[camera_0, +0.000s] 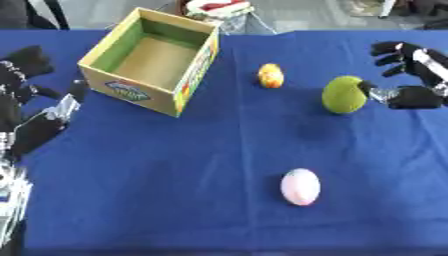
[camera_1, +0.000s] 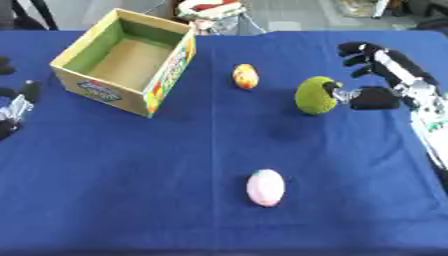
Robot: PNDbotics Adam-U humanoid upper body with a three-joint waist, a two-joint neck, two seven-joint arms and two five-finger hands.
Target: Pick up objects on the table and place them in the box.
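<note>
pink egg [camera_0: 300, 186] front | green fruit [camera_1: 315, 95] touching right hand [camera_1: 378, 75] thumb

Both views come from the head's stereo pair — high up, angled down at the blue surface [camera_0: 175, 175], far edge at the top. Same framing, only a small sideways offset: the box [camera_0: 150, 60] sits further left in the right eye view and the left hand [camera_0: 31, 107] is mostly cut off there, while the right hand [camera_1: 385, 80] shows more fully. Shared area — box, middle of the surface, floor beyond the far edge.
</note>
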